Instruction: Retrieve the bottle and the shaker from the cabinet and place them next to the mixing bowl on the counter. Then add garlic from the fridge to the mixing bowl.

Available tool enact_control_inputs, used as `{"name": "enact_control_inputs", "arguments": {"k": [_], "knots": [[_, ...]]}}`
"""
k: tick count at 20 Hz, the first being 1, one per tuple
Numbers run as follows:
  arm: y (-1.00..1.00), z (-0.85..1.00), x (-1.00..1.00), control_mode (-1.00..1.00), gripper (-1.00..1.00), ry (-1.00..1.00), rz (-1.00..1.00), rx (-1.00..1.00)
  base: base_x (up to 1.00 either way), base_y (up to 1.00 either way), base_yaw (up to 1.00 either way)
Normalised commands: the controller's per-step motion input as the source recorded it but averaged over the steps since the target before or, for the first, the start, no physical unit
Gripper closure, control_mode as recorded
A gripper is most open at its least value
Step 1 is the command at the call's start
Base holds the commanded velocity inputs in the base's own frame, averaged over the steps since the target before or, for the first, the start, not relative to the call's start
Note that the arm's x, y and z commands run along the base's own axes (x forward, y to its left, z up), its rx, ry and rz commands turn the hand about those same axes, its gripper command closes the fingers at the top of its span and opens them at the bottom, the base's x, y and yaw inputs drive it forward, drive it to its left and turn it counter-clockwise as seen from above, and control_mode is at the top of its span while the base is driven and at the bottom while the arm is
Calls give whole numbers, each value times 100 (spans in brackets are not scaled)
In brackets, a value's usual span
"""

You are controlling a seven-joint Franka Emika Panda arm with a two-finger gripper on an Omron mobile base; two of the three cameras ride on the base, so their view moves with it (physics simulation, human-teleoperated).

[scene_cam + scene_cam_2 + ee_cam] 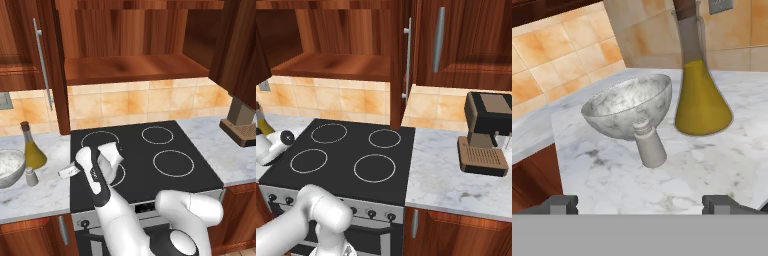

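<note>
Left to right on the counter: mixing bowl, grey w/ speckled white inside; small pale shaker beside it; olive bottle behind. My gripper wide open, holding nothing.

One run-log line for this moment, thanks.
tool: open, empty | small pale grey shaker: on counter, beside grey metal bowl | olive-yellow bottle: upright | garlic: pending

Stovetop w/ four rings, coffee machine on counter (right side).
</note>
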Motion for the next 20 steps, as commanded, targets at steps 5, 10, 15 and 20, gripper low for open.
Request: {"name": "enact_control_inputs", "arguments": {"k": [5,10,15,20], "knots": [[-95,53,1,-100,-100,43,-6,-18,0,0,0],[-96,0,17,-100,-100,25,0,-48,0,0,0],[-74,2,-4,-100,-100,16,-4,-56,0,0,0],[-72,1,-20,-100,-100,8,-23,-46,0,0,0]]}}
